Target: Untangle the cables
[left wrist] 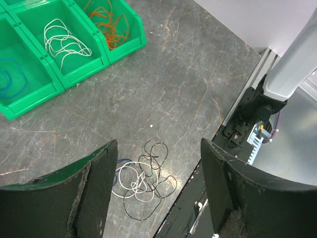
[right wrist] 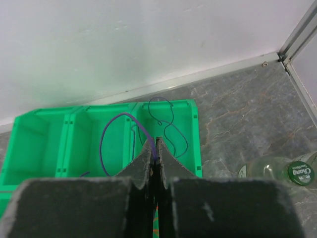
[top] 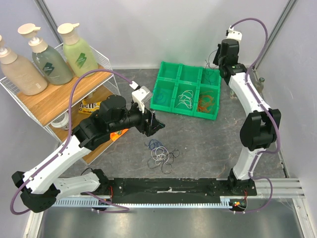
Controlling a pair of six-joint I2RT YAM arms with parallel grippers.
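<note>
A tangle of white, black and blue cables (top: 161, 153) lies on the table in front of the green tray (top: 171, 106). In the left wrist view the tangle (left wrist: 141, 181) lies below and between my open, empty left gripper (left wrist: 158, 145), which hovers above it (top: 157, 124). My right gripper (right wrist: 157, 144) is shut on a thin purple-blue cable (right wrist: 105, 134) that loops over the tray's back compartments. A black cable (right wrist: 172, 124) lies in the back right compartment. White (left wrist: 64, 42), orange (left wrist: 106, 22) and blue (left wrist: 10, 82) cables lie in separate compartments.
A wire rack (top: 54, 99) with three pump bottles stands at the left. A glass bottle (right wrist: 277, 171) stands on the table right of the tray. The black base rail (top: 173, 186) runs along the near edge. Walls close the back and the sides.
</note>
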